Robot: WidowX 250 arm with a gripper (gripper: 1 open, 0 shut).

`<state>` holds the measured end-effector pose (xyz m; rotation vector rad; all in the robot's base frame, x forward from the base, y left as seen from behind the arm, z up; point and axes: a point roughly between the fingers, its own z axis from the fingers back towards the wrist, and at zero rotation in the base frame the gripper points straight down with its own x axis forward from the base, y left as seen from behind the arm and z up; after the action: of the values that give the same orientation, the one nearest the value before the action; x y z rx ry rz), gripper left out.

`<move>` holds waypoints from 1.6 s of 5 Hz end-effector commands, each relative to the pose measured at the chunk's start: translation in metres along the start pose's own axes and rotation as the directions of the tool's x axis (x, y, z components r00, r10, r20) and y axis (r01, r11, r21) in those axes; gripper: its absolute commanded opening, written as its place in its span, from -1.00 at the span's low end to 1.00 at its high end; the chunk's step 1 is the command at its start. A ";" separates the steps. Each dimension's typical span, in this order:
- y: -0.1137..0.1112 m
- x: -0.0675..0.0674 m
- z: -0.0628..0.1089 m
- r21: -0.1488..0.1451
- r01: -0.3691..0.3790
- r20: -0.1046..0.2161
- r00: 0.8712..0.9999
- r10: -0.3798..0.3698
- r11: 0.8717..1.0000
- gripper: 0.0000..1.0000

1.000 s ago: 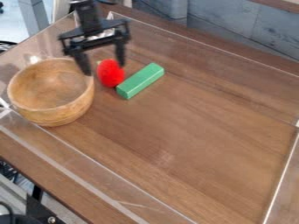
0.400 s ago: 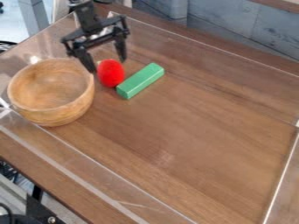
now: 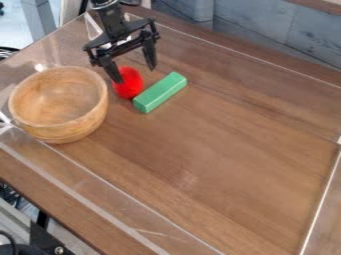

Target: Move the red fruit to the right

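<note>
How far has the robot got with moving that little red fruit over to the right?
Nothing looks done: the red fruit sits on the table between the wooden bowl and the green block. In hand: the gripper, jaws open, hangs just above the fruit without holding it. Left: closing on it, lifting, and carrying it right.

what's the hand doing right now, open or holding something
Hand: open, fingers spread just above the red fruit, holding nothing.
</note>
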<state>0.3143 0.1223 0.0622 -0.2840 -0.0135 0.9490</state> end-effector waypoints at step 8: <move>-0.010 0.022 0.003 -0.078 0.038 0.054 0.998 -0.034 0.996 -1.00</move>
<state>0.3253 0.1309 0.0473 -0.3366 -0.0409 0.9421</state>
